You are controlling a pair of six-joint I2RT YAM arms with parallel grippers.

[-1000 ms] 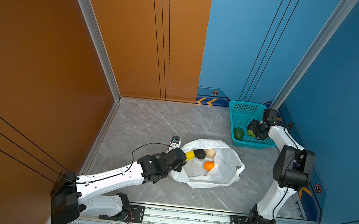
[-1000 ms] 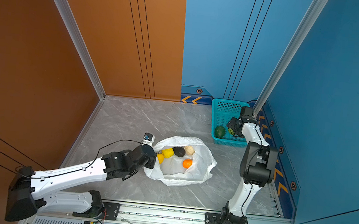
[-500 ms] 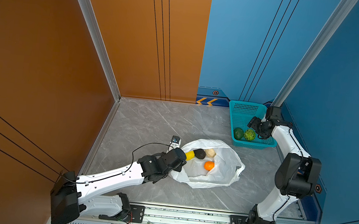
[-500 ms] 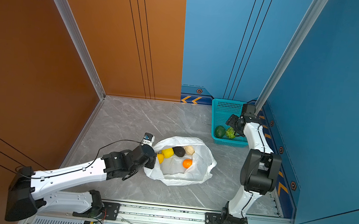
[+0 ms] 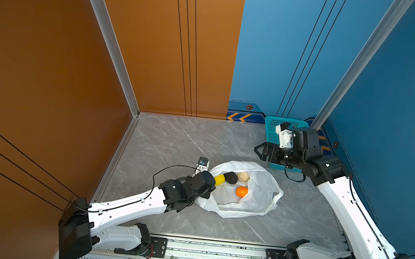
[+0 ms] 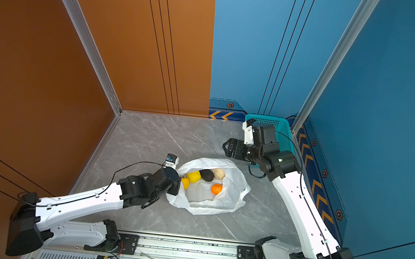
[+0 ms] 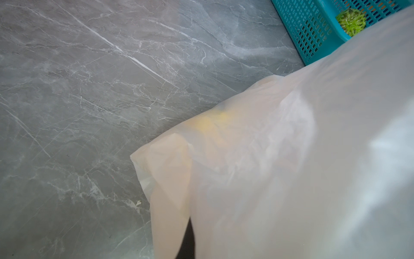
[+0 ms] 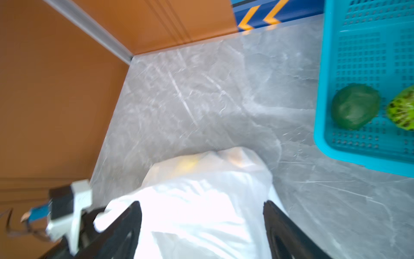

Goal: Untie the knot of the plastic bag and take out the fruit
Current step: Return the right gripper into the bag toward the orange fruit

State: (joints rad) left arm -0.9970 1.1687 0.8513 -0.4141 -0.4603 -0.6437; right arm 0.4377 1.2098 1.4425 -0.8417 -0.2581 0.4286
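The bag [image 5: 263, 187] lies open near the middle of the desk [image 5: 174, 137], with yellow, black, cream and orange fruit [image 5: 241, 191] inside. The left gripper [image 5: 209, 189] is closed, it seems on the bag's left rim, though film hides its tips. The right gripper [image 5: 258, 151] hangs empty, jaws apart, between bag and the basket [image 5: 271, 128] at the back right corner.

Surface is a grey marble-look tabletop [image 5: 173, 142] with thin white veins running across it. 2 things sit straight on it: the white plastic bag [image 5: 260, 193], slumped open roughly mid-front, and a teal perforated basket [image 5: 269, 134] tucked into the far right corner, near the bag but not touching.
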